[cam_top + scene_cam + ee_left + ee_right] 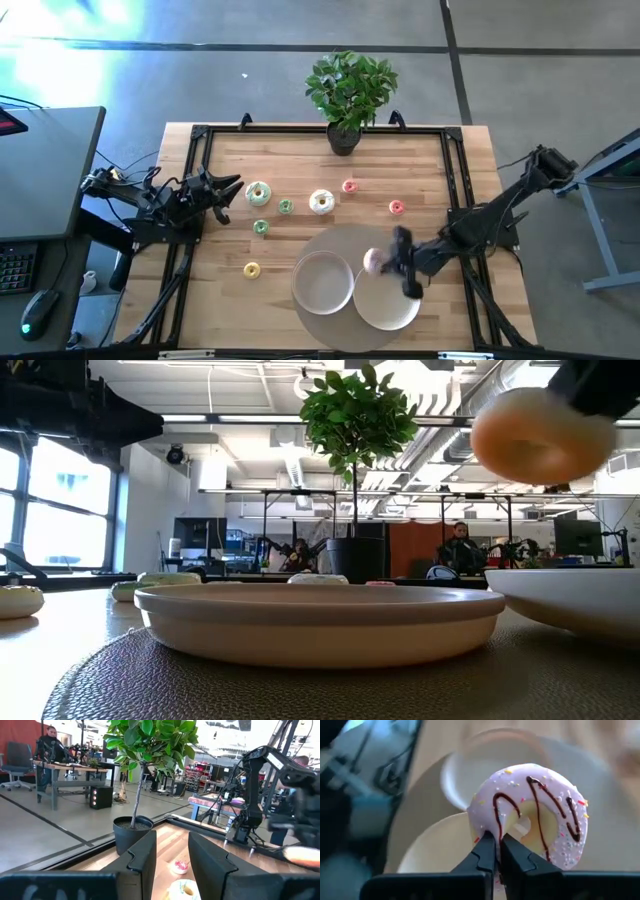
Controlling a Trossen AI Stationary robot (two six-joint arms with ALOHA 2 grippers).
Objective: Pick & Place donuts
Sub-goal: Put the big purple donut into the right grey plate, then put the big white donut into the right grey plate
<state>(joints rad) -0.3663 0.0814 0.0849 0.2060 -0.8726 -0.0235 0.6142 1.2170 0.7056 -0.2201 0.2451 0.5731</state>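
Observation:
My right gripper [385, 263] is shut on a pink-iced donut [535, 815] with chocolate drizzle, high above the white bowl [585, 600] in the low view, where the donut [540, 435] shows top right. The other donuts lie flat on the table: a larger one [257, 192], a white-iced one [321, 201], two tiny green [285, 206] [260, 227], two tiny pink-red [348, 186] [396, 207] and a yellow one [251, 269]. My left gripper [230, 192] is open beside the larger donut at the table's left, touching nothing. My right gripper pinches the pink donut's ring [492, 827] between its two fingertips [484, 851]. The fingers reach in from the table's right side. The donut hangs tilted, its iced face toward the wrist camera. It is lifted clear above the mat by the white bowl's rim [365, 280].
Two round bowls, a beige one [322, 283] and a white one [390, 305], sit on a grey round mat [345, 240] at the near middle. A potted plant [348, 95] stands at the far edge. A black frame [200, 135] borders the table. People sit in the room behind.

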